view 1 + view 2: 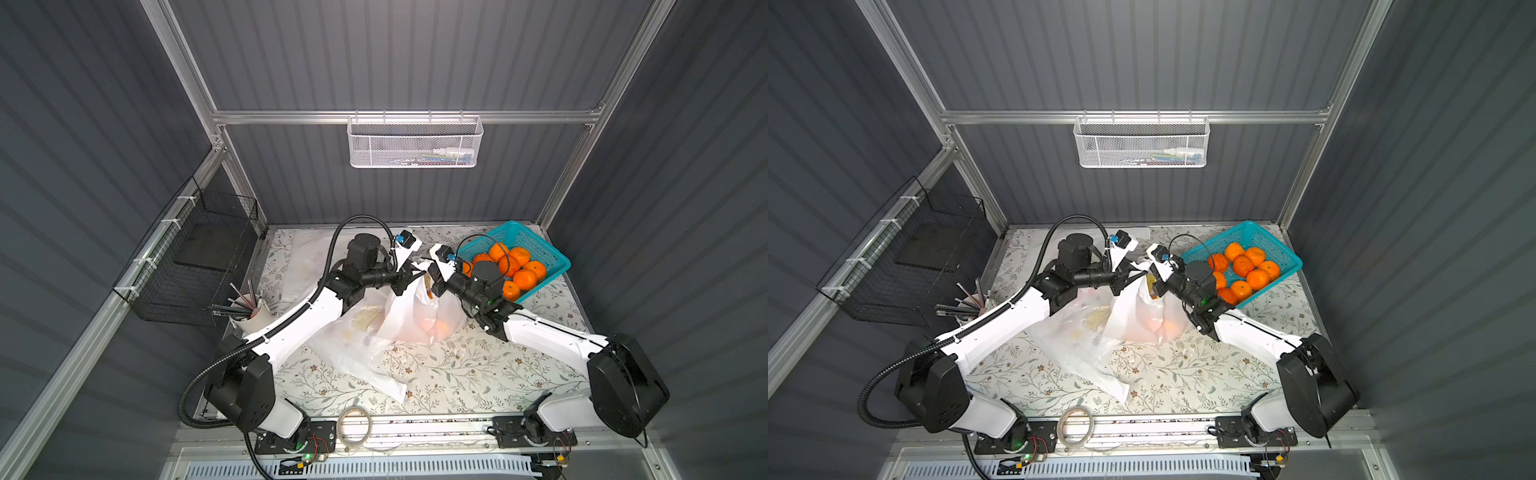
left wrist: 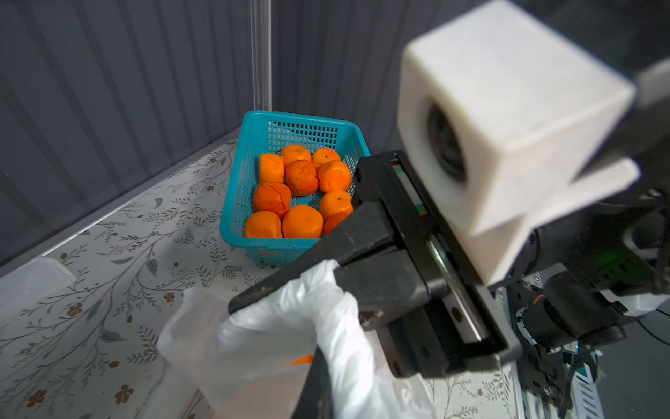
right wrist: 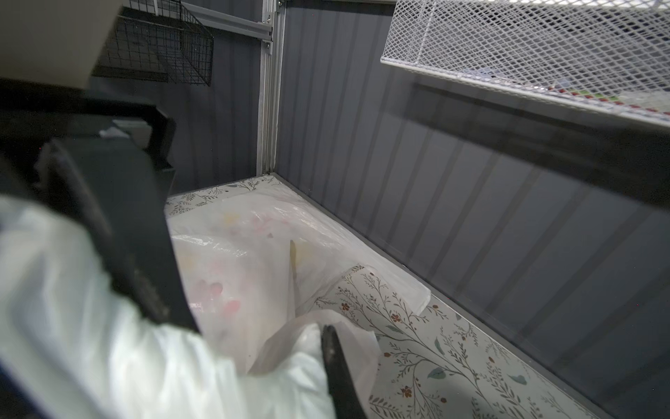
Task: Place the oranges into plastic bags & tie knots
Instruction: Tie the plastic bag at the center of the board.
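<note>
In the middle of the worktop (image 1: 478,374) a white plastic bag (image 1: 415,316) stands upright, its top drawn up between the two arms. Through its thin wall, oranges (image 1: 434,328) show as an orange glow at the bottom.

The right arm's fingers (image 2: 308,261) are together, clamped on a twisted strip of the bag's top. In the left wrist view the white plastic runs out from between them. The left arm's fingers (image 1: 405,279) reach the same bag top from the left, touching or just beside the plastic. They are nearly together; whether they are pinching it cannot be told.

Loose oranges (image 1: 515,266) lie heaped in a teal basket (image 1: 540,245) at the far right corner of the worktop, just behind the right arm's wrist. A second bag (image 1: 357,353) lies flat and crumpled, just left of the standing one and nearer, partly under the left arm. A third bag (image 3: 246,232) lies flat at the far left, along the far edge. A cup of pens (image 1: 253,316) stands at the left edge.
</note>
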Tool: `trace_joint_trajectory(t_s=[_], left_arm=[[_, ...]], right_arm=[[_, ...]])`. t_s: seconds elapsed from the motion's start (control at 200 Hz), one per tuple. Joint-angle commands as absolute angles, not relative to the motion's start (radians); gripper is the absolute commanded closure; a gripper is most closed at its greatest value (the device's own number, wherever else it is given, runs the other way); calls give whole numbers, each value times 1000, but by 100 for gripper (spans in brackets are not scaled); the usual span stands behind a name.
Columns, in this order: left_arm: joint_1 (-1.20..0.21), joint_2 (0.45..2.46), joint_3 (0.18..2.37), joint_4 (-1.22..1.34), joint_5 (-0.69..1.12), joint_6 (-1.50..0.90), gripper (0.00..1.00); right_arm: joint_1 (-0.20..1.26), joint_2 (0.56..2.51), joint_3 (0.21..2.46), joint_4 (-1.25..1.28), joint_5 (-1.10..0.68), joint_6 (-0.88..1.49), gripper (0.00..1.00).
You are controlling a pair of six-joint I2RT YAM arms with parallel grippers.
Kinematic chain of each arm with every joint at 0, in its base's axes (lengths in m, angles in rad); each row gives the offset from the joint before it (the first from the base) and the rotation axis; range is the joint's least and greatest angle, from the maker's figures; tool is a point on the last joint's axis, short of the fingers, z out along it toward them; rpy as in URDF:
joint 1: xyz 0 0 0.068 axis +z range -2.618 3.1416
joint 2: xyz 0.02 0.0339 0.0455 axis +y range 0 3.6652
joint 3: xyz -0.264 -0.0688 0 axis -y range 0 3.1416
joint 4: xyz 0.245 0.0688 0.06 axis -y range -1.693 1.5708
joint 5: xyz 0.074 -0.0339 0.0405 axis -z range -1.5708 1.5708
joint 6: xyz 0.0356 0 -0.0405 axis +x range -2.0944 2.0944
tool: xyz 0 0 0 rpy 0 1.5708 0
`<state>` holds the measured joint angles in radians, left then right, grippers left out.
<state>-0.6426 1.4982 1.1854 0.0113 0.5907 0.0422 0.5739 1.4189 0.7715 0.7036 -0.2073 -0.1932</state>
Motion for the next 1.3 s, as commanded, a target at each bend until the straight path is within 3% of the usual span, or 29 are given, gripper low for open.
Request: trace_joint_trajectory(t_s=[0.0,0.095,0.28,0.41,0.56,0.715,1.036,1.296], left_arm=[[-686,1465,1156,1,686,17,69],[-686,1421,1155,-35,624,33,52],[-671,1278,1130,-115,518,75,29],[-629,1173,1077,-100,458,38,19],[-538,1180,1069,-103,413,-44,26],[-535,1321,1087,-61,449,-23,33],[-574,1533,1166,-21,549,7,39],[-624,1583,1123,89,660,-58,41]], right_arm=[[565,1423,751,857,-214,-146,100],[565,1418,737,847,-210,-153,100],[566,1396,711,820,-223,-160,100],[567,1383,694,819,-247,-142,100],[567,1370,682,819,-247,-134,100],[570,1361,678,810,-242,-137,100],[575,1324,669,749,-139,-196,100],[576,1339,678,781,-188,-172,100]])
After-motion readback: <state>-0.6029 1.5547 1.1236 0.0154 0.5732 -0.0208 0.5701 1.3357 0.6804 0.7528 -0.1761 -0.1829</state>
